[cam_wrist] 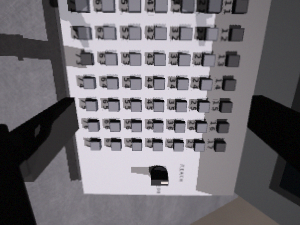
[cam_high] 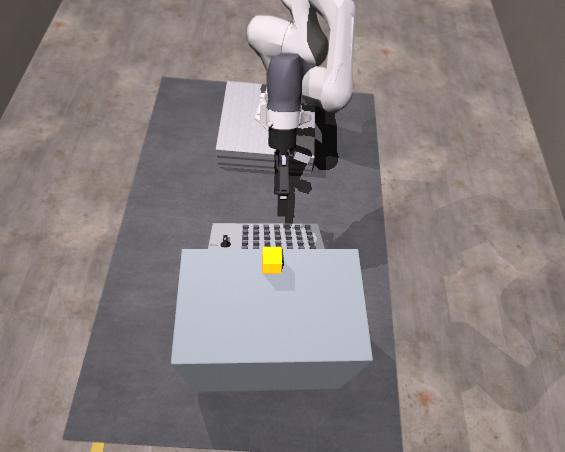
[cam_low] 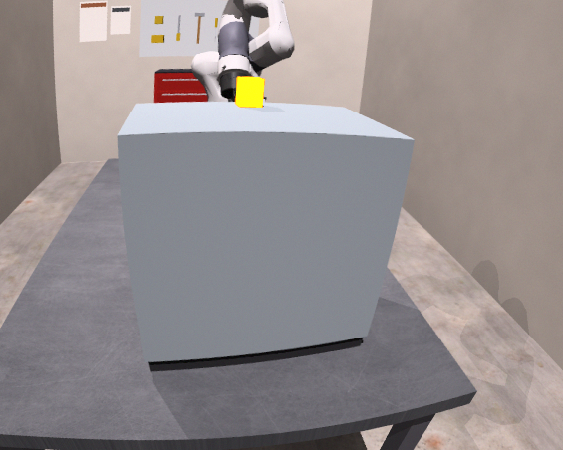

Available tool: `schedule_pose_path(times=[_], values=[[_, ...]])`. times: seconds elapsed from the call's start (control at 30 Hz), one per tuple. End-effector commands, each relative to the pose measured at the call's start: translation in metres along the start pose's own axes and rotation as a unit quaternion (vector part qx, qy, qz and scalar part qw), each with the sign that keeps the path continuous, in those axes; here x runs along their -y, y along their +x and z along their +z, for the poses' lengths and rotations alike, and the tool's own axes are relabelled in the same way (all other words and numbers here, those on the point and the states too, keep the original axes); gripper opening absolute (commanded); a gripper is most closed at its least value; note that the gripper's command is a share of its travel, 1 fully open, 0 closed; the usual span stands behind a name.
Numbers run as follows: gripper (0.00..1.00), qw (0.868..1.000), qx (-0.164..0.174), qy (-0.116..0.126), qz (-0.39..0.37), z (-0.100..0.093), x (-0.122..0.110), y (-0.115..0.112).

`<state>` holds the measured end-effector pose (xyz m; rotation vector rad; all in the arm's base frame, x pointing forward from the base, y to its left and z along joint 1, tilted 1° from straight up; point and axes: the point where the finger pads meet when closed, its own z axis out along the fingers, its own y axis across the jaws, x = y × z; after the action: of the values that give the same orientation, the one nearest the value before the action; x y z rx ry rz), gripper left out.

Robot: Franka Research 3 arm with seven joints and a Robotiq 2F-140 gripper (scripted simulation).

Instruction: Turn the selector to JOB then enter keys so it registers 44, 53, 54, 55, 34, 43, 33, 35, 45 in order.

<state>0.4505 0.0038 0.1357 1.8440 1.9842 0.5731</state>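
Observation:
The machine's white key panel (cam_high: pixel 262 236) lies flat behind the big grey box. It carries a grid of grey keys (cam_wrist: pixel 155 79) and a black selector knob (cam_high: pixel 225 242) at its left end. In the wrist view the knob (cam_wrist: pixel 159 176) sits at the panel's lower edge, beside a small printed label. No key is lit. My gripper (cam_high: pixel 282 197) hangs above the panel's far edge, fingers pointing down. It is open and empty. Its two dark fingers frame the panel in the wrist view (cam_wrist: pixel 165 134). The key labels are too small to read.
A large grey box (cam_high: pixel 271 310) stands on the dark mat, with a yellow cube (cam_high: pixel 272 260) on its top near the panel. In the exterior view the box (cam_low: pixel 260 229) hides the panel. A white ribbed block (cam_high: pixel 243 125) lies behind the arm.

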Motion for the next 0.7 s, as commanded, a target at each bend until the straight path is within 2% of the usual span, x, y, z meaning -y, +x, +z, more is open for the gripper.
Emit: schedule_pose_path(times=[0.0, 0.13, 0.17, 0.67], values=[[1.00, 1.000, 0.003, -0.002, 0.011, -0.0003, -0.0015, -0.0015], [1.00, 1.000, 0.003, -0.002, 0.011, -0.0003, -0.0015, -0.0015], [0.10, 1.000, 0.003, -0.002, 0.011, -0.0003, -0.0015, -0.0015], [0.10, 1.000, 0.003, -0.002, 0.011, -0.0003, -0.0015, -0.0015]])
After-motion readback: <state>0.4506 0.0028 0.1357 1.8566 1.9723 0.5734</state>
